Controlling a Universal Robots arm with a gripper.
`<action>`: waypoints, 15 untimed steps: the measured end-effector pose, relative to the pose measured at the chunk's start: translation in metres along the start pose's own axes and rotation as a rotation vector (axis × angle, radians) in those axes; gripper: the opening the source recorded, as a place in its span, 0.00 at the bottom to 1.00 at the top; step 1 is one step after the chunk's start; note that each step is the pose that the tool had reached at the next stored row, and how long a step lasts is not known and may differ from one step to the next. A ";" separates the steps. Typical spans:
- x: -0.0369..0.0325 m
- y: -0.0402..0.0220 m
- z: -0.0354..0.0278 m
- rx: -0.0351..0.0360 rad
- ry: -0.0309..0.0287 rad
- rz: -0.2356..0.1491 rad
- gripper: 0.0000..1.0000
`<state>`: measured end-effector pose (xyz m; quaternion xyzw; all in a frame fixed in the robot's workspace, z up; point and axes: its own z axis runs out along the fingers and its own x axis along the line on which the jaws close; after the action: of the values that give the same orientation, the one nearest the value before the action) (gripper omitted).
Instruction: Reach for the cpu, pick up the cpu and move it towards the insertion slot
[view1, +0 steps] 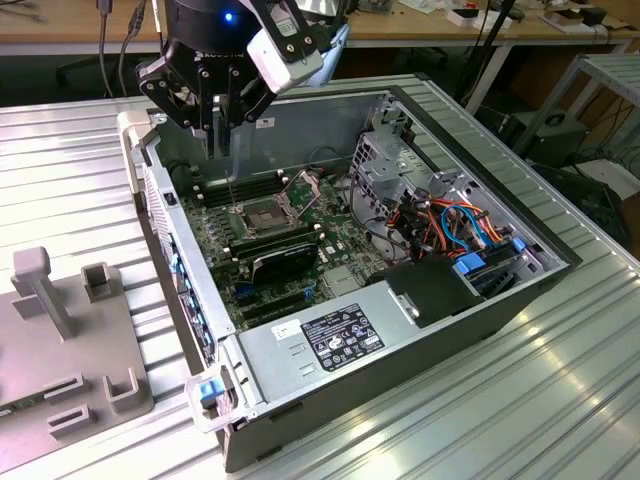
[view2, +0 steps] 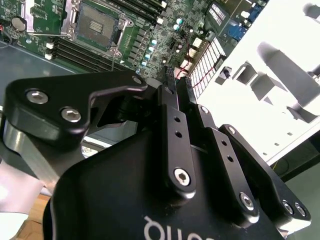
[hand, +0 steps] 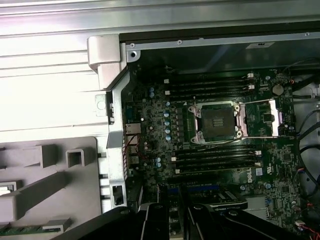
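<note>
In the exterior view we see an open dark-grey computer case (view1: 300, 125) lying on its side across the middle of the ribbed aluminium desk (view1: 520, 400). Its board faces up, which leaves the parts reachable from above. The black gripper (view1: 221, 150) hangs over the case corner nearest the desk's far edge, high above the board and to the left of the insertion slot (view1: 258, 213), a square silver-framed socket with a dark pin-grid centre. A pale grey plastic fixture (view1: 70, 350) sits by the desk's edge on the exterior view's left.

In the second wrist view the gripper (view2: 176, 82) points down at the board. Its fingers (view2: 167, 95) stand close together with only a slim gap. The insertion slot (view2: 95, 25) lies beyond them with its frame swung back, so the pin grid is bare and ready to receive a chip.

In the first wrist view the board shows through the gap of the gripper (hand: 175, 192), so we judge it holds nothing. The insertion slot (hand: 218, 122) sits between long black memory slots (hand: 215, 85), with its thin wire lever (hand: 260, 137) released. We cannot place the cpu; it is not seated in the socket.
</note>
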<state>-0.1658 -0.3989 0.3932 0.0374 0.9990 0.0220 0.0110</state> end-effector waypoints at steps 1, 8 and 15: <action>0.0004 0.0000 0.0000 0.0001 0.0001 0.000 0.23; 0.0038 -0.0003 -0.0001 0.0000 0.0006 0.000 0.23; 0.0063 -0.0005 -0.0001 0.0001 0.0008 0.000 0.23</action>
<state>-0.1721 -0.3988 0.3931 0.0374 0.9990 0.0220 0.0106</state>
